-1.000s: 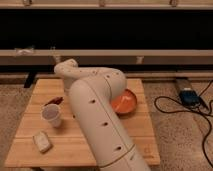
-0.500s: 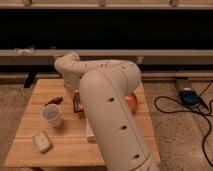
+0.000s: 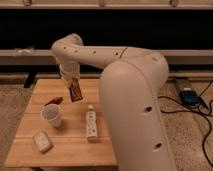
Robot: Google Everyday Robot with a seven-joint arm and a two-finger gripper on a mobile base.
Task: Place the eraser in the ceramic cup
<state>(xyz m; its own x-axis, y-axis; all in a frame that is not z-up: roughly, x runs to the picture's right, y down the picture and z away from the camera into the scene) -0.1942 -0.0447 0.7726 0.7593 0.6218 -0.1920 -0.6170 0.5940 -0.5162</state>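
My gripper (image 3: 71, 81) hangs from the arm's wrist over the back left part of the wooden table (image 3: 70, 150). It is shut on the eraser (image 3: 75, 92), a dark bar with reddish edges that dangles tilted below the fingers, above the tabletop. The white ceramic cup (image 3: 52, 115) stands upright to the front left of the eraser, a short way below it in the view. Its mouth is uncovered.
A small dark red lump (image 3: 53, 101) lies just behind the cup. A pale beige block (image 3: 42, 141) sits near the front left corner. A white tube (image 3: 90, 124) lies at mid-table. My bulky arm (image 3: 135, 100) hides the table's right side. Cables and a blue box (image 3: 189, 96) lie on the floor at right.
My arm has swung across and now fills the right of the view, covering the orange bowl. The gripper has risen a good way with the eraser in it.
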